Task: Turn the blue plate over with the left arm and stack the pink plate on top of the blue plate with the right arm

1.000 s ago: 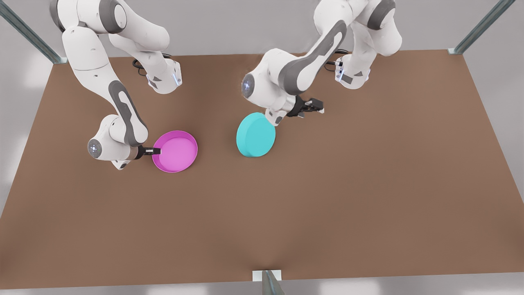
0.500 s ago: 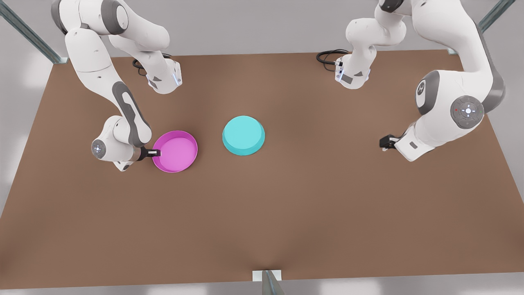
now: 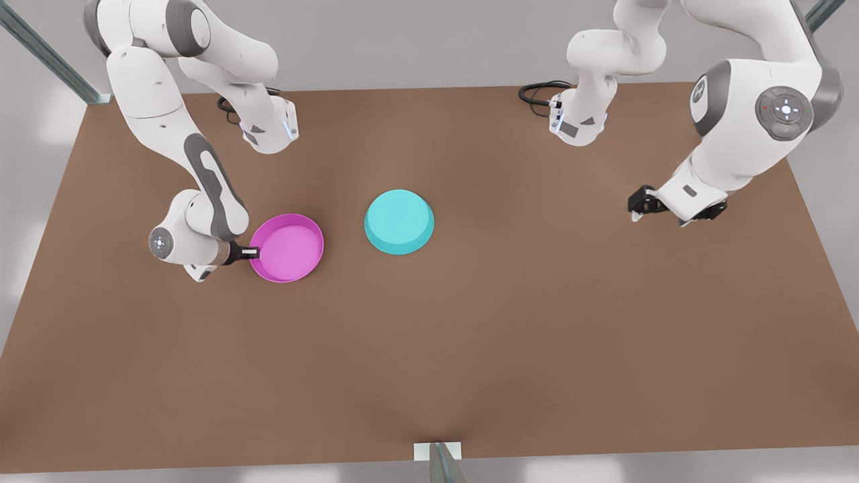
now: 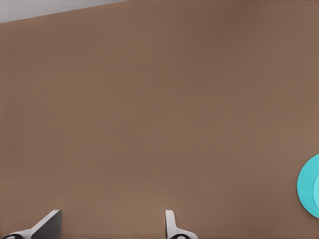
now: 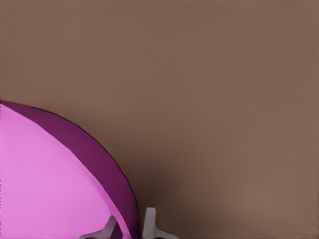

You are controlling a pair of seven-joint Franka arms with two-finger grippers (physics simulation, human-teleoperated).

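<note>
The blue plate (image 3: 399, 221) lies upside down, base up, near the table's middle; its edge also shows in the left wrist view (image 4: 311, 186). The pink plate (image 3: 287, 247) sits upright to the front view's left of it, a small gap between them. My right gripper (image 3: 251, 251) is at the pink plate's outer edge, and the right wrist view shows its fingers (image 5: 149, 221) closed astride the pink plate's rim (image 5: 114, 179). My left gripper (image 3: 635, 205) hangs open over bare table far off at the front view's right, its fingers (image 4: 172, 226) wide apart.
The brown table (image 3: 470, 349) has open room in front of both plates. Both arm bases (image 3: 268, 127) (image 3: 577, 124) stand at the back edge with black cables (image 3: 537, 90). Metal frame posts rise at the corners (image 3: 47, 57) and at the front edge (image 3: 439, 459).
The blue plate dropped from standing tilted on edge to lying base up. The left arm swung away to the front view's right and then rose a little. The right gripper stayed at the pink rim.
</note>
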